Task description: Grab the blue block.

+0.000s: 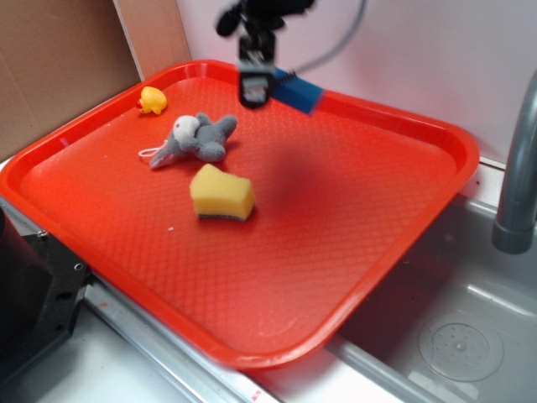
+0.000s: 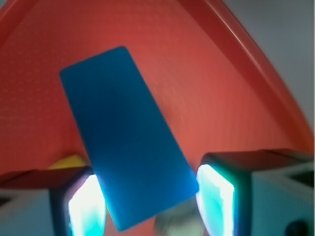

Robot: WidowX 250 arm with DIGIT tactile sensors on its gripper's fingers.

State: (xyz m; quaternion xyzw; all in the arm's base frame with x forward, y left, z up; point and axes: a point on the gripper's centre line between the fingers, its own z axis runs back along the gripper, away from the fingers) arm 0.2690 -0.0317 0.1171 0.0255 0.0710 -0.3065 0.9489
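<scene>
A red tray fills the view. At its ten o'clock sits a yellow rubber duck. A grey plush toy lies near it, a yellow sponge just below. At three o'clock stands a grey faucet.
</scene>
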